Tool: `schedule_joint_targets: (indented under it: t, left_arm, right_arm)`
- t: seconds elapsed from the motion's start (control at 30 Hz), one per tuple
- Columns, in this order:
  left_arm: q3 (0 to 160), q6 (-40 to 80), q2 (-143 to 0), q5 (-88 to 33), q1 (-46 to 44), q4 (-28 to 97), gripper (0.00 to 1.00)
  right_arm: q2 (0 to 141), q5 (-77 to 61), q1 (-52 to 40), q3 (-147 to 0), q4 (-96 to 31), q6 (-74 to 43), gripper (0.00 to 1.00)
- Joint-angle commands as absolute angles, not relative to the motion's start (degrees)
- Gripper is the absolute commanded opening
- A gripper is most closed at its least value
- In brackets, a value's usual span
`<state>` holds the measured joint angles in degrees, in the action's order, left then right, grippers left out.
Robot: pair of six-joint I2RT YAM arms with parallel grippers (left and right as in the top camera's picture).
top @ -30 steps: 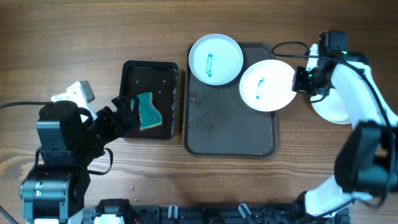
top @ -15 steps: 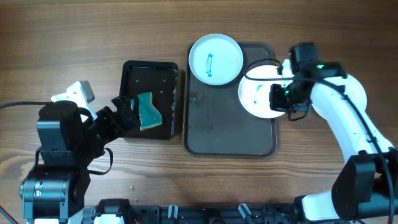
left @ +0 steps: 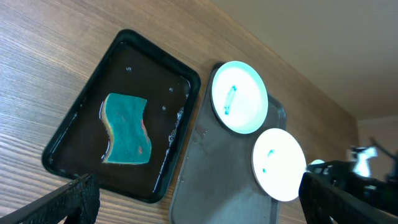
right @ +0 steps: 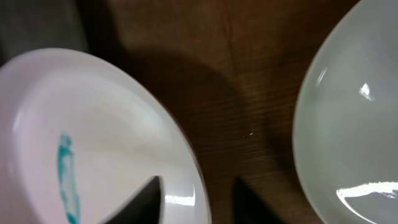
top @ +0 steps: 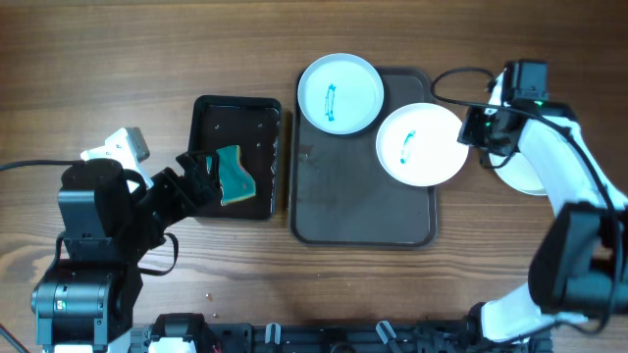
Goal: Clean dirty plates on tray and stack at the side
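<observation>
Jaws of the left gripper (left: 208, 198) gape wide and empty over the black tray (left: 68, 134), which holds a teal sponge (left: 127, 129). The right gripper (right: 199, 198) has its jaws parted astride the rim of a smeared plate (top: 422, 144) on the brown tray (top: 363, 216). A plain third plate (right: 348, 124) lies just beside it on the worktop (top: 147, 59). Farther off, a second smeared plate (top: 340, 92) overlaps the brown tray's far corner.

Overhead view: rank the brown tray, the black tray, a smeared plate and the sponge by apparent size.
1. brown tray
2. black tray
3. smeared plate; both smeared plates look alike
4. sponge
</observation>
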<state>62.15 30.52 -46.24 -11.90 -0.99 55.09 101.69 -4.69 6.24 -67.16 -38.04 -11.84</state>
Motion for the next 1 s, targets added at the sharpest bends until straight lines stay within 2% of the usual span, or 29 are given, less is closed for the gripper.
schedule_joint_targets:
  t: [0.0, 0.03, 0.07, 0.33, 0.5, 0.67, 0.8, 0.87, 0.93, 0.97]
  left_arm:
    - [63.22, 30.24, -46.28, -12.6, -0.73, 54.92, 1.0]
    - [63.22, 30.24, -46.28, -12.6, -0.73, 54.92, 1.0]
    - [63.22, 30.24, -46.28, -12.62, -0.73, 54.92, 1.0]
    - [63.22, 30.24, -46.28, -12.62, -0.73, 54.92, 1.0]
    - [63.22, 30.22, -46.28, -12.64, -0.91, 55.57, 1.0]
    - [63.22, 29.82, -48.36, -12.62, -0.91, 57.28, 1.0]
    - [63.22, 26.24, -53.8, -12.62, -0.91, 59.48, 1.0]
    - [63.22, 25.45, -57.06, -12.36, -1.28, 59.46, 0.99]
    - [63.22, 25.45, -61.23, -11.44, -2.13, 59.44, 0.95]
    - [63.22, 25.47, -63.26, -11.14, -2.7, 59.44, 0.92]
  right_arm:
    - [106.21, -9.41, 6.11, -67.2, -38.44, -10.68, 0.11]
    - [106.28, -10.55, 6.13, -67.2, -38.74, -10.66, 0.05]
    - [106.08, -11.29, 6.13, -67.2, -39.18, -10.68, 0.04]
    - [96.57, -11.92, 5.45, -67.2, -51.46, -12.14, 0.04]
    - [91.66, -11.97, 0.54, -65.91, -56.38, -10.72, 0.04]
    - [91.72, -12.14, -8.99, -57.45, -46.24, -15.62, 0.04]
    - [91.72, -11.6, -14.7, -50.83, -34.2, -15.38, 0.04]
    - [91.72, -10.0, -15.44, -50.13, -32.73, -15.38, 0.04]
    - [91.7, -7.79, -15.46, -50.13, -32.58, -14.55, 0.04]
    - [91.7, -7.75, -15.42, -50.15, -32.6, -12.84, 0.09]
